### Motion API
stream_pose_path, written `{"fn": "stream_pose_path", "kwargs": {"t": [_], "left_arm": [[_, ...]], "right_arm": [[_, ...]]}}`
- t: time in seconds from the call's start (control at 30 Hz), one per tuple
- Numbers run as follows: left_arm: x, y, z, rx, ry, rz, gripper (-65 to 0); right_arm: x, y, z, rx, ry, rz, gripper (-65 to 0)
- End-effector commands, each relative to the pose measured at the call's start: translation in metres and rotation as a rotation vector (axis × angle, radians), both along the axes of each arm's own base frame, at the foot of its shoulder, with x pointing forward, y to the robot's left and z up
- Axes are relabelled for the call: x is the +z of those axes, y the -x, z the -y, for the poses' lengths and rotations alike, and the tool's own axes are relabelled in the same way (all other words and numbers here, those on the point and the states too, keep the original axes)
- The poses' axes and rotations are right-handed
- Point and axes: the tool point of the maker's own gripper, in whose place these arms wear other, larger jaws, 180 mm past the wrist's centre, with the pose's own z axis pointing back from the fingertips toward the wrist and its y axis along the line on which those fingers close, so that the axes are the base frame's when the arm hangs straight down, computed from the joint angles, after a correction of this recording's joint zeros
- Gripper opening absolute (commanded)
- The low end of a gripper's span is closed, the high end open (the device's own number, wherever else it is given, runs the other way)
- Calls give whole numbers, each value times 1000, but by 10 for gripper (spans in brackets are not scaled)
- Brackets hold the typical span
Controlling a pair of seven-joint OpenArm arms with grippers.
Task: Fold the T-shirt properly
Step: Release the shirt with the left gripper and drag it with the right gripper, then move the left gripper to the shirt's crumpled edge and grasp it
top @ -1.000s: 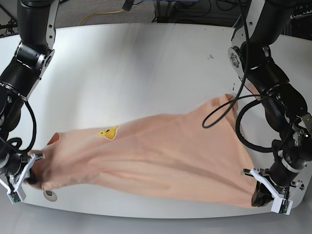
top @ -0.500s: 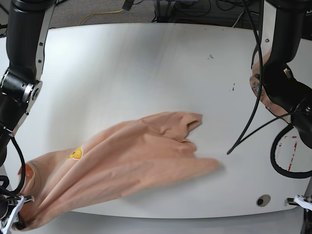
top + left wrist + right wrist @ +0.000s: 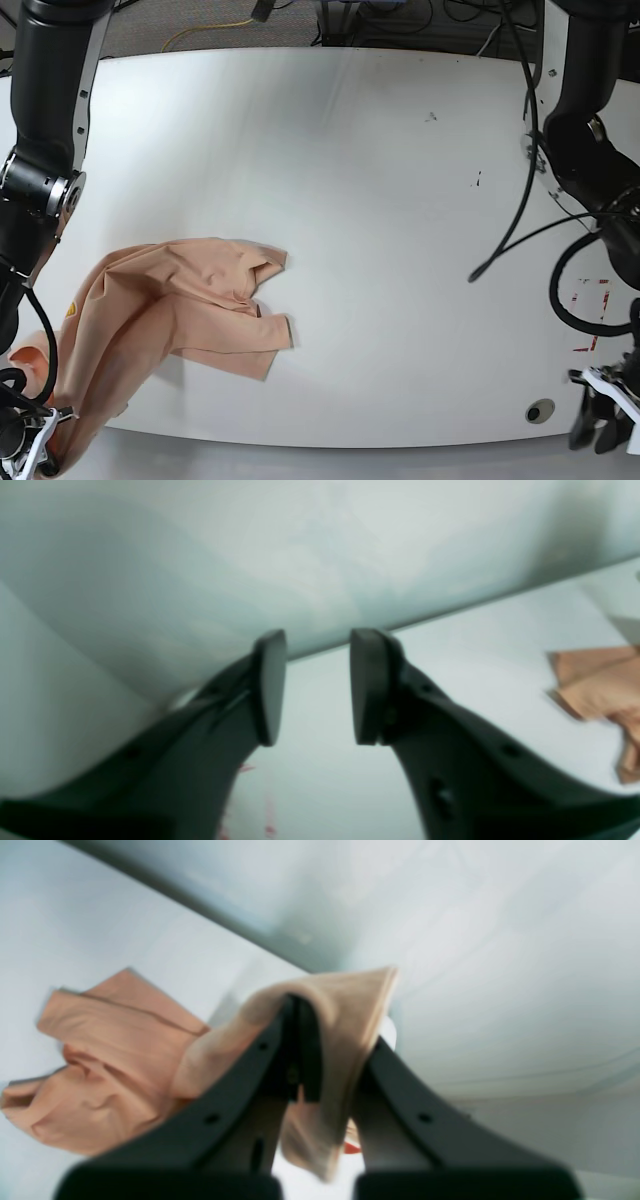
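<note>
The right black claw pinches the soft salmon-pink cotton T-shirt — bunched at 1 side of the smooth white desk. The left black claw stands apart — its 2 fingers parted, holding nothing.

This looks like a robotics lab or similar technical workspace: two black robot arms with exposed metal joints and looping black cables flank a broad, glossy white tabletop. Beyond its far edge, more cabling, including a thin yellow cable, runs over a grey speckled floor.
</note>
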Motion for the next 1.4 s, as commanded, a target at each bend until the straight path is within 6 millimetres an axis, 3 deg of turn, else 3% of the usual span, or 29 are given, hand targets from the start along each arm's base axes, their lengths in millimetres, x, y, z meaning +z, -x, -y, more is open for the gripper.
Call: {"fn": "stream_pose_path", "kwargs": {"t": [0.0,0.1,0.3,0.53,0.77,0.93,1.03,1.2,1.37], "left_arm": [[-1,1,21,-60,43,30,-363],[-50,3,51,-116,106,-68,-317],[-141,12,123,-270,181,-292,-299],[-203,32,212,-472,242,-401,-281],[-271,47,273,-549,209,-533,-279],[-287,59,317,-639,164,-545,-279],[-304,61,322,-649,123,-572,-279],[-314,60,347,-666,125,-575,-279],[-337,52,351,-611,58,-600,-279]], "right_arm": [[23,2,3,-1,3,66,-650],[19,2,4,-2,2,58,-650],[2,2,4,-2,2,23,-650],[-20,4,4,0,0,-23,-650],[-38,8,3,3,6,-56,-650],[-41,19,11,-21,-8,-31,-650],[-47,21,13,-26,-12,-42,-650],[-55,23,14,-28,-11,-60,-650],[-58,31,26,-61,-38,-47,-650]]}}
